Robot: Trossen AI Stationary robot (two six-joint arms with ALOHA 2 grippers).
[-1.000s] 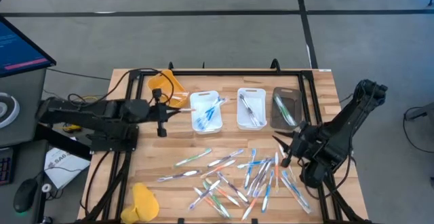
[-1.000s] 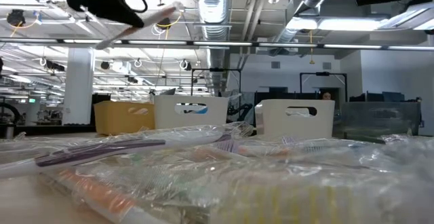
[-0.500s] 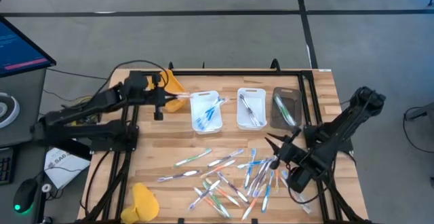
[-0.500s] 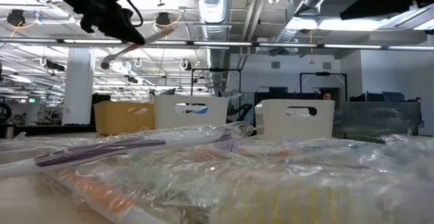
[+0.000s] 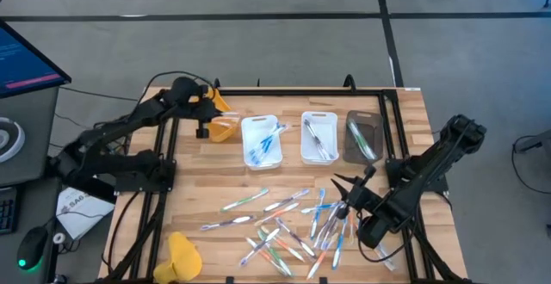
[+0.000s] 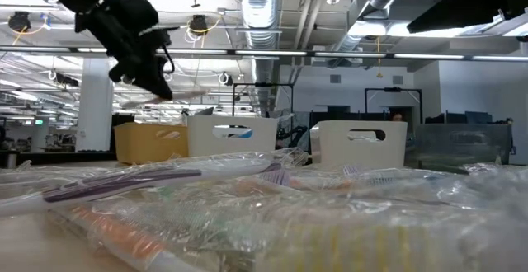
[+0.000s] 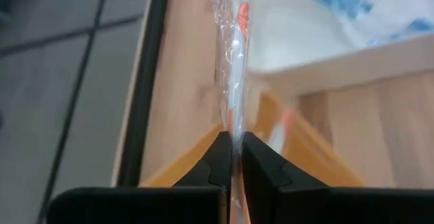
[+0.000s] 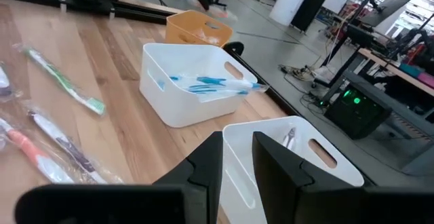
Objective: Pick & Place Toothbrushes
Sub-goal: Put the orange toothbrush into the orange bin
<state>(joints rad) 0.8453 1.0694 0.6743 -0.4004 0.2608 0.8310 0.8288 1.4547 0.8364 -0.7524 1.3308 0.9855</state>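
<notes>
We see four trays in a row along the table's far side: the end tray leftmost, then the second tray, third tray and fourth tray. Nearer than that row, loose toothbrushes lie scattered on the table.

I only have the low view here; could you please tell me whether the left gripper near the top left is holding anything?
Observer: Yes, the left gripper is shut on a wrapped toothbrush with an orange accent.
Operator: Thank you. Which tray is it over?
Observer: From above, it hangs over the yellow tray, the leftmost in the row.
Operator: And the right gripper?
Observer: The right gripper is open and empty, above the right part of the loose toothbrushes.
</notes>
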